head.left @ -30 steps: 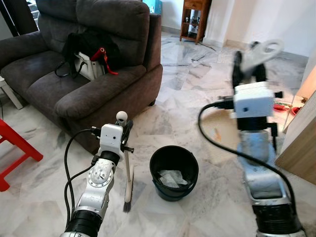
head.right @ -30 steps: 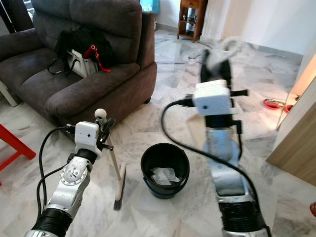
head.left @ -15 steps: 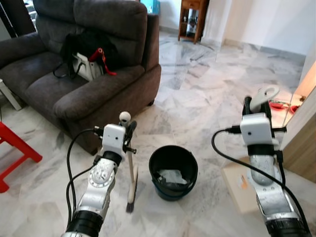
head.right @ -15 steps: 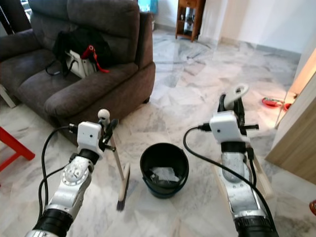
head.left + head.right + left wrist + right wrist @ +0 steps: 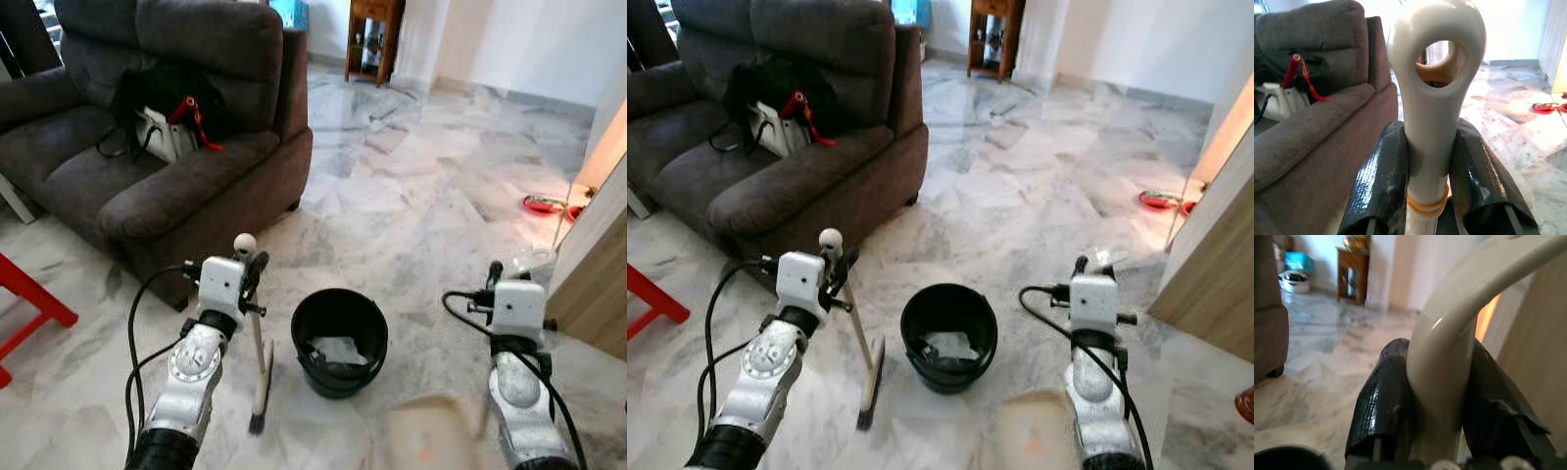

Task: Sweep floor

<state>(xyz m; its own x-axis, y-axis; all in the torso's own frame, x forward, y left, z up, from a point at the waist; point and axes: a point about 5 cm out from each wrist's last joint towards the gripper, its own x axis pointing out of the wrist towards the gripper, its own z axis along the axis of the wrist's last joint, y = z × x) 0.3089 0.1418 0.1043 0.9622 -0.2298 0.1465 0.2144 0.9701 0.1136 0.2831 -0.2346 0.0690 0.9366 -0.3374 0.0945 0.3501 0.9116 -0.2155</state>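
Marble floor (image 5: pixel 411 186), pale and grey-veined, runs under everything, and the round black plastic bucket (image 5: pixel 340 342) at its middle serves as the landmark. No brand, label or readable writing shows on any object.

Far to the left of the bucket, a red plastic stool (image 5: pixel 29 313) is cut off by the frame edge. Behind and left of the bucket stands a dark grey fabric sofa (image 5: pixel 167 137), with a black bag with red straps (image 5: pixel 162 98) lying on its seat. Just left of the bucket, the left gripper (image 5: pixel 251 277) is clamped on the cream plastic handle of a long-handled broom (image 5: pixel 257 362), whose dark bristles rest on the floor beside the bucket. The left wrist view shows what the head views cannot: the handle ends in a rounded loop with a hole, carries an orange band lower down, and sits squeezed between both black fingers (image 5: pixel 1382 191).

Inside the bucket lies a crumpled whitish scrap (image 5: pixel 338 351); what it is cannot be told.

Behind the bucket, far off, stands a small brown wooden cabinet (image 5: pixel 370 37). Right of the bucket and nearer the robot, a beige flat dustpan (image 5: pixel 431 441) lies blurred on the floor, its edges hard to make out. The right gripper (image 5: pixel 505 277) is closed around the dustpan's cream curved handle (image 5: pixel 1449 357), shown close up in the right wrist view. Further right, a light wooden panel (image 5: pixel 593 274) is cut off, and red bowls (image 5: pixel 544 205) lie beyond it.
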